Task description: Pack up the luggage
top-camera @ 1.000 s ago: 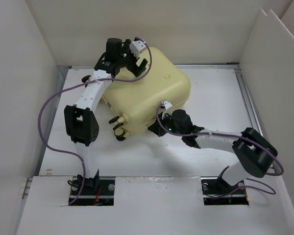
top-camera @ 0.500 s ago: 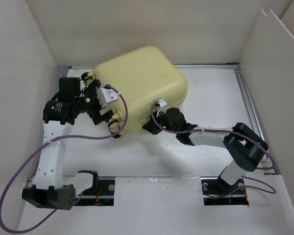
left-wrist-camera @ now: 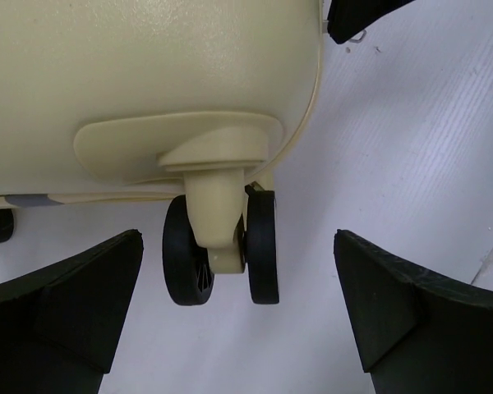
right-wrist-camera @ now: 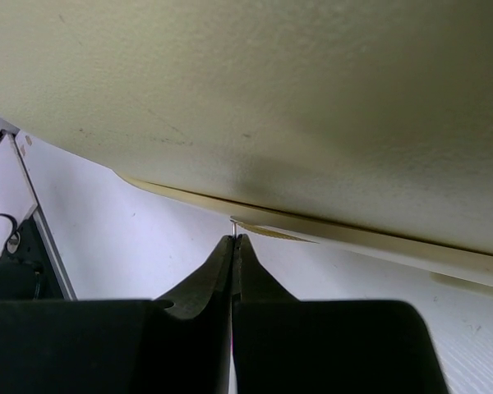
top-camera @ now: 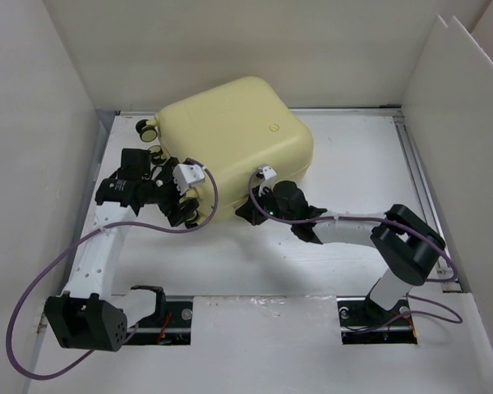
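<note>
The luggage point(top-camera: 238, 131) is a pale yellow hard-shell suitcase lying closed at the back middle of the table. My left gripper point(top-camera: 183, 209) sits at its near left corner, open wide. In the left wrist view the twin black wheel point(left-wrist-camera: 222, 254) on its cream fork stands just ahead of the open left gripper point(left-wrist-camera: 238, 240), not touched. My right gripper point(top-camera: 248, 207) presses against the suitcase's front edge. In the right wrist view the right gripper point(right-wrist-camera: 234, 240) is shut on a thin metal zipper pull point(right-wrist-camera: 232, 223) at the shell seam point(right-wrist-camera: 329, 234).
Another wheel point(top-camera: 148, 129) shows at the suitcase's far left corner. White walls enclose the table on the left, back and right, with a metal rail point(top-camera: 415, 180) along the right side. Purple cables loop off both arms.
My left arm swung from above the suitcase round to its near left corner and opened fully. The suitcase turned and shifted back and left. The right gripper followed it, staying shut.
</note>
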You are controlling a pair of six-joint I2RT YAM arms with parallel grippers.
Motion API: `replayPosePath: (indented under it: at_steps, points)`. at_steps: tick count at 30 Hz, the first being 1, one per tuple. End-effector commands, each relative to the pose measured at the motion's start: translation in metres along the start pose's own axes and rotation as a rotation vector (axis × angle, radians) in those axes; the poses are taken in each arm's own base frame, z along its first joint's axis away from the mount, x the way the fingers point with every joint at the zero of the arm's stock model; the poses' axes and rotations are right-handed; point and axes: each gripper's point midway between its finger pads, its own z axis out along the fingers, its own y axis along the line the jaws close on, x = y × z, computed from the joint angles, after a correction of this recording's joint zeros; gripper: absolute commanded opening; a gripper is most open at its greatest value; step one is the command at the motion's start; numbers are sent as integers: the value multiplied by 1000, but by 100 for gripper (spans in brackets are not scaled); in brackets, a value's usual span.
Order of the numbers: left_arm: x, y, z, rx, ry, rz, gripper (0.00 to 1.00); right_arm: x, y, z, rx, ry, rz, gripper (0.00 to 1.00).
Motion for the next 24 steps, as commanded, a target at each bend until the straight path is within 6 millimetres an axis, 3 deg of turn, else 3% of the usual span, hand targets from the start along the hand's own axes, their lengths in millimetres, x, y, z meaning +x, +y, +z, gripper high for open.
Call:
replayPosePath:
  at_steps: [1,6,9,10,12,14,18,20,24]
  points:
    - [-13,10,2,-59,-77,23,100,4,2,11,8,21,29,0]
    - [10,23,20,-129,-31,-38,100,6,2,11,8,21,40,0]
    - [15,28,24,-147,-14,-49,86,6,1,11,17,16,49,0]
    - [17,28,26,-140,-9,-72,55,5,0,11,25,12,58,0]
    - [10,33,25,-154,-25,-96,4,9,-4,10,38,16,60,0]
    - [2,36,22,-159,-45,-98,0,12,-11,7,84,29,74,0]
    - [-7,36,11,-175,-51,-130,0,17,-51,-13,249,45,109,0]
    - [-13,40,4,-193,-53,-135,0,19,-86,-35,360,35,153,0]
    - [-19,43,-6,-220,-51,-151,0,-16,-124,-81,499,-86,197,0]
